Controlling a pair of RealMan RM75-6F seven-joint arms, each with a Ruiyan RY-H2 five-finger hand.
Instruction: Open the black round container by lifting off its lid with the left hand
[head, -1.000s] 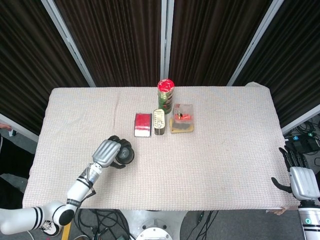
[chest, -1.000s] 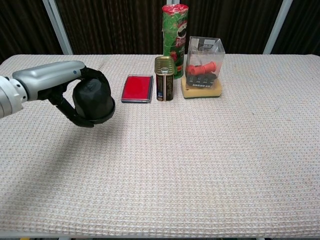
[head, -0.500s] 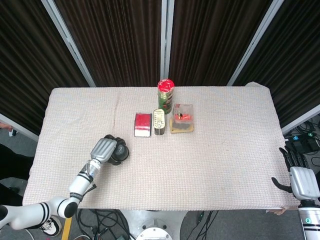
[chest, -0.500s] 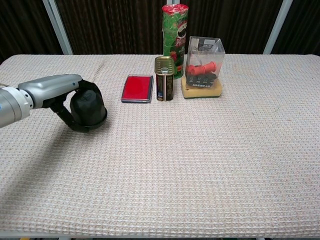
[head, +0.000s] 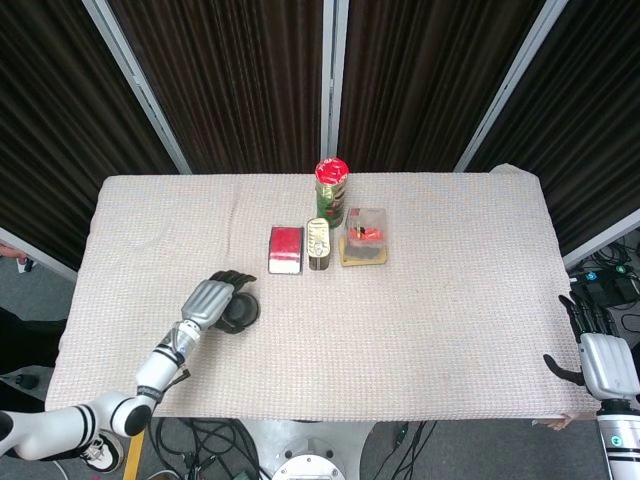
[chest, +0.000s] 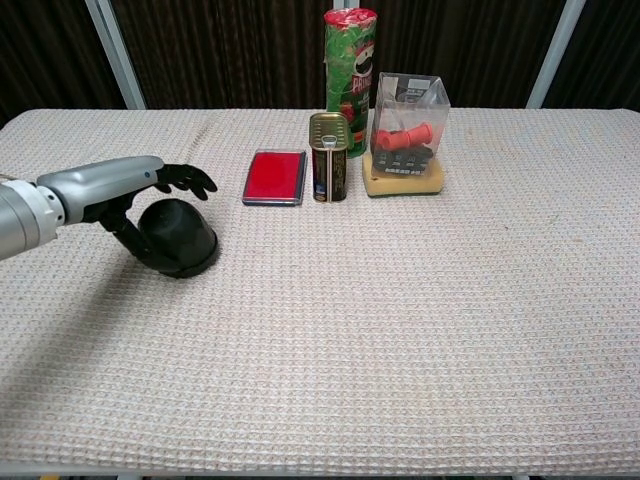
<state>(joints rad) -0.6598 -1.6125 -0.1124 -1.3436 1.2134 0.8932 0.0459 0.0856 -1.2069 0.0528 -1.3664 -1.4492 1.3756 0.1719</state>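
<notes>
Left hand (chest: 125, 195): fingers are spreading out now, reaching over the black container (chest: 178, 236) instead of wrapping it like a second ago, so it's holding nothing.
What changed: half a second back the hand was clutching the whole container; now it's sitting on the table (chest: 400, 320) by itself.
Meaning for the task: looks like a set-down and regrip to me, lid isn't coming off yet as far as I can tell.
Container spot: lower left of the head view, mid-left in the chest view, right under the fingers, thumb hanging beside it.
Right hand (head: 600, 362): idling off the lower right table edge, fingers apart.
</notes>
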